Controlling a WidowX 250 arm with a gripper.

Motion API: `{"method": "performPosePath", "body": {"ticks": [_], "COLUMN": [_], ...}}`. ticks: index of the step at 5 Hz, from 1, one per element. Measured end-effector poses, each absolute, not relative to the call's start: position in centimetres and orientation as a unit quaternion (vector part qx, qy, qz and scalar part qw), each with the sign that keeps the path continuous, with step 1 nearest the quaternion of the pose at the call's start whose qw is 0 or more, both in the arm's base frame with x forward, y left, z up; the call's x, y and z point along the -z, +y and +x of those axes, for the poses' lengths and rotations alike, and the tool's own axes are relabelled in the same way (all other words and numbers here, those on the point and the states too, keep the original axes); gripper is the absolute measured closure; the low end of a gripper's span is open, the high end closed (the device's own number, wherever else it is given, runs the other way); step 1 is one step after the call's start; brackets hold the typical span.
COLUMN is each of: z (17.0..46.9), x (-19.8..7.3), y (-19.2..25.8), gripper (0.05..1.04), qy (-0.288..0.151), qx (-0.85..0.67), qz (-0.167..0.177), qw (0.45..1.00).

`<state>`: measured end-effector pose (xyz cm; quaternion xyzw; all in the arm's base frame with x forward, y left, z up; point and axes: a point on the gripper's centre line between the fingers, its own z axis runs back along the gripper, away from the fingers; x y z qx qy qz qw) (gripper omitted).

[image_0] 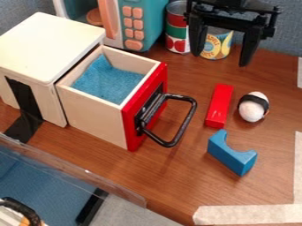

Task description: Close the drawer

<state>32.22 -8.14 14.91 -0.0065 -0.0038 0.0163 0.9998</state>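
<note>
Down and to the left of the fingers, the drawer (91, 115) is seen well open, its box jutting from a white-topped wooden cabinet (44, 44). Its floor is covered by blue cloth (106, 81). Its red front (135, 132) is fitted with a black looped handle (189, 115), which is thrust out toward the area below the fingers. By the black gripper (221, 58), nothing is gripped: its two fingers are spread wide apart, pointed downward at the top of the view, well apart from the handle.

Between the fingers, partly overlapped by the left one in the view, a yellow-labelled can (217, 47) is seen behind. To the left of both fingers, a red and green can (177, 28) is placed, and beyond it a teal toy microwave (146, 15) with peach buttons is set.

Below the fingers, a red block (219, 106) is laid flat, with a white egg-shaped piece (253, 111), banded in black, placed just to its right. Farther below them, a blue curved block (232, 155) is rested on the wooden tabletop (177, 176). Well down and left of the fingers, black tape (24, 99) is stuck to the cabinet's side and tabletop.
</note>
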Motion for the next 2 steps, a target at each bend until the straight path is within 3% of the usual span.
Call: {"method": "performPosePath", "body": {"ticks": [2], "z": [31.1], "x": [-11.8], "y": [-8.2], "gripper": [0.084], "qy": [0.019], "qx": [-0.011], "qz": [0.015], "qw": [1.000]}}
